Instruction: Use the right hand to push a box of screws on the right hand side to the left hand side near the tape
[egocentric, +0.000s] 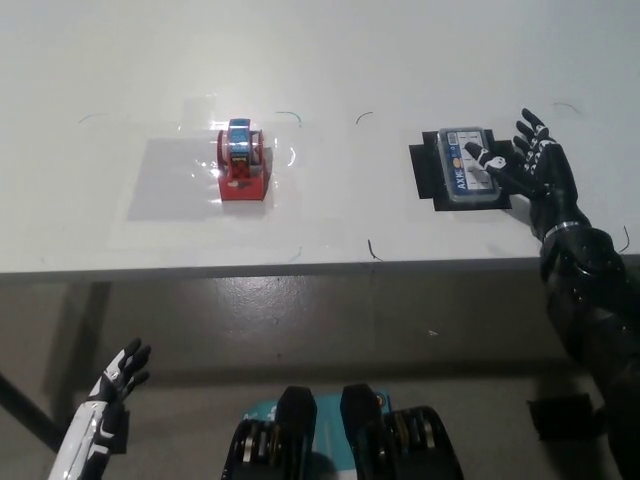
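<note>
- Right hand (528, 165) is set against the right edge of the box (470, 167), only the thumb over its lid, the other fingers to the right of it, nothing gripped; placed for a leftward push.
- Box sits on a black mat (424, 170), right part of the bench (330, 60), well apart from the tape (243, 160).
- Left hand (112, 395) is hung low below the bench, fingers apart, idle.

Bare table (340, 190) lies between the box of screws (468, 166) and the tape (243, 160).
</note>
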